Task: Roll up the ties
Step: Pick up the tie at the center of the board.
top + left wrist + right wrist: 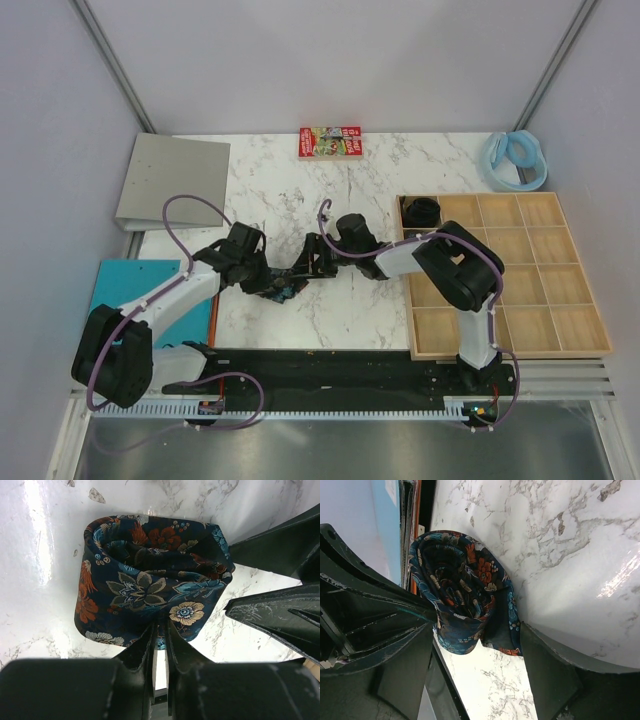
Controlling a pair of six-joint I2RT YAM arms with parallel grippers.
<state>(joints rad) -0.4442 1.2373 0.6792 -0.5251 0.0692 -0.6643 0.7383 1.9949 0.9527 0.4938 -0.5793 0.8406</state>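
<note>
The left gripper (160, 630) is pinched onto the near edge of the tie (150, 580), a loose, fat coil lying on the marble table (360, 180) between the two arms. The wooden tray (565, 285) on the right holds one dark coil (422, 210) in its far-left compartment, apparently a finished tie. The tie in hand looks nearly wound but is not yet stowed. Both arms reach inward and low. The right gripper (477, 625) stands wide, its fingers flanking the tie.

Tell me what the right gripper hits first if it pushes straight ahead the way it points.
The rolled tie: it lies straight ahead, between the open fingers of the right gripper, probably very close, though depth is unclear. The left gripper pinches the same coil.
</note>
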